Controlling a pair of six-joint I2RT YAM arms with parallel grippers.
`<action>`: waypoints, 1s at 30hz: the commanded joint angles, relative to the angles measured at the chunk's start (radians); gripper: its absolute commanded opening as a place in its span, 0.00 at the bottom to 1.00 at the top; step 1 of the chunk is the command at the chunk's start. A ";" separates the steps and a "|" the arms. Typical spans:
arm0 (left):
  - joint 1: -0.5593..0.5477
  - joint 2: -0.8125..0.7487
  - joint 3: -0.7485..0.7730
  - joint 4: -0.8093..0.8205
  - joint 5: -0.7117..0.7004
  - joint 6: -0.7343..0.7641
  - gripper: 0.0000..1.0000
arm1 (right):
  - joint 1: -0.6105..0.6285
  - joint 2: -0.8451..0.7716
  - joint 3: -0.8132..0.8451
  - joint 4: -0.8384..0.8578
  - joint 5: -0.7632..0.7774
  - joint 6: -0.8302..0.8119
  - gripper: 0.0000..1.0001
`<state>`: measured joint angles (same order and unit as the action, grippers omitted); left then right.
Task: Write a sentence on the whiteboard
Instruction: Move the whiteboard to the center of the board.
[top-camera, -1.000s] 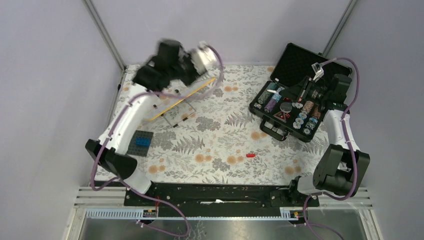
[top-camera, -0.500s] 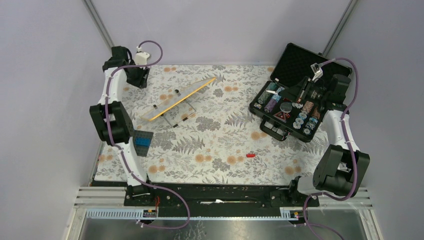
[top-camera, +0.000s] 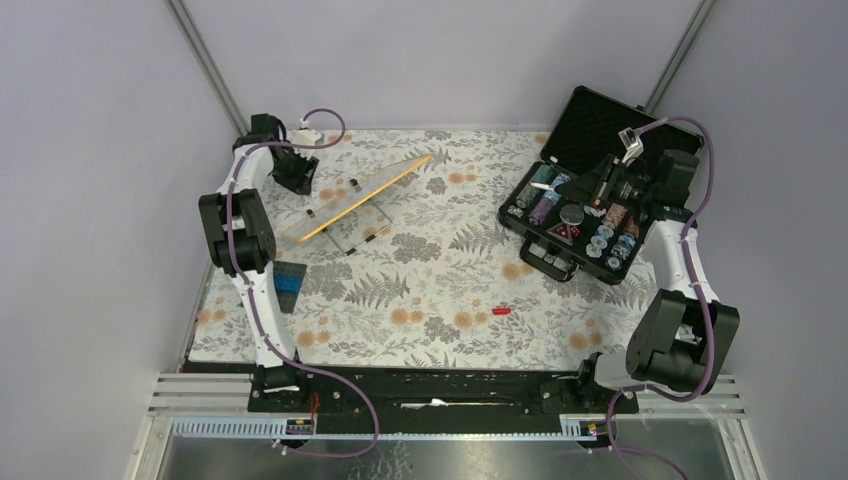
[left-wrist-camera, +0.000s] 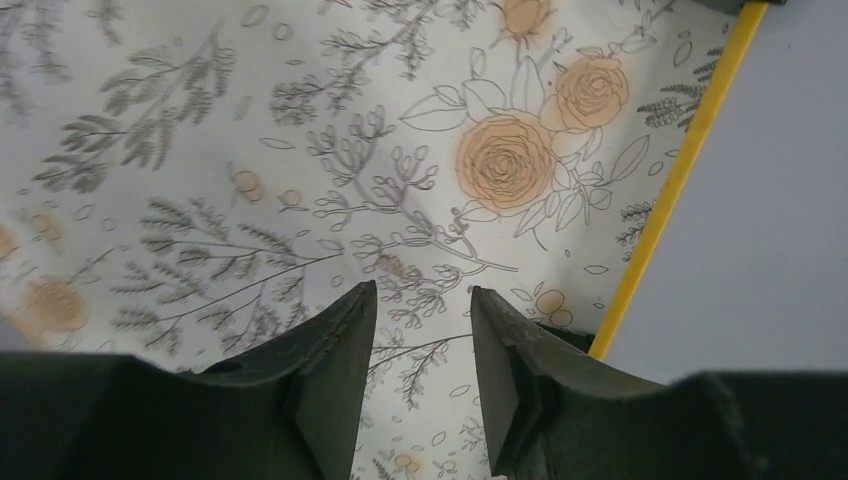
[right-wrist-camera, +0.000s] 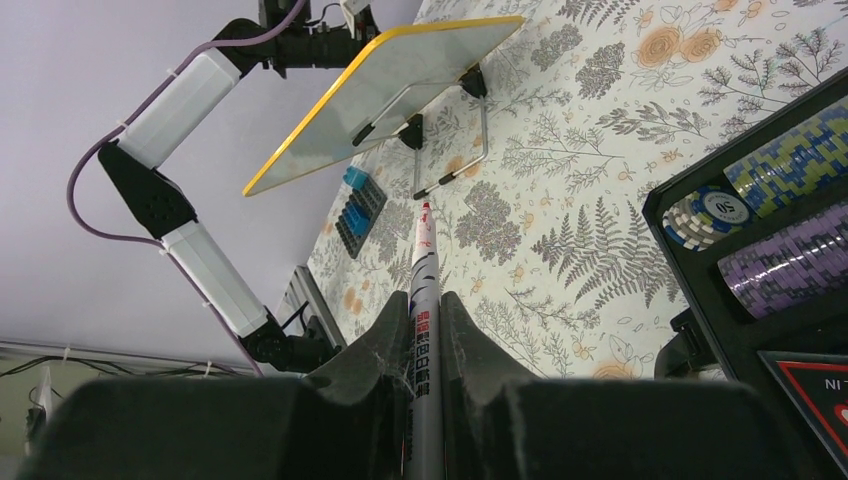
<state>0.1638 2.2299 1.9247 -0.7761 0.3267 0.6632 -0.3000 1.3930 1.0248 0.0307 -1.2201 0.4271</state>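
Observation:
The whiteboard (top-camera: 357, 194) leans tilted on its wire stand at the far left, white with a yellow rim (left-wrist-camera: 678, 176). No sentence shows on its face in any view. My left gripper (top-camera: 298, 174) hangs just behind the board's left end. It is open (left-wrist-camera: 420, 294), with only the floral cloth between the fingers. My right gripper (top-camera: 597, 181) hovers over the black case and is shut (right-wrist-camera: 428, 300) on a white marker (right-wrist-camera: 424, 262). The marker's tip points toward the whiteboard (right-wrist-camera: 385, 82) far ahead.
An open black case (top-camera: 590, 200) with poker chips (right-wrist-camera: 790, 235) lies at the right. A small red cap (top-camera: 501, 311) lies on the cloth near the middle front. A blue and grey brick plate (top-camera: 284, 283) sits by the left arm.
The left arm swung from above the whiteboard out to the far left corner, then edged back toward the board's end. The right arm and marker stayed still.

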 joint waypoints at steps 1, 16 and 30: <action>-0.004 -0.010 -0.062 0.027 0.065 0.073 0.46 | 0.009 -0.029 0.002 -0.019 -0.004 -0.035 0.00; -0.001 -0.314 -0.501 -0.027 0.257 0.200 0.43 | 0.009 -0.029 0.002 -0.020 -0.013 -0.041 0.00; -0.031 -0.517 -0.707 0.042 0.295 0.263 0.52 | 0.010 -0.023 0.006 -0.020 -0.018 -0.044 0.00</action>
<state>0.1345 1.7657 1.1965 -0.7738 0.5850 0.8619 -0.2989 1.3930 1.0248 0.0078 -1.2205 0.4026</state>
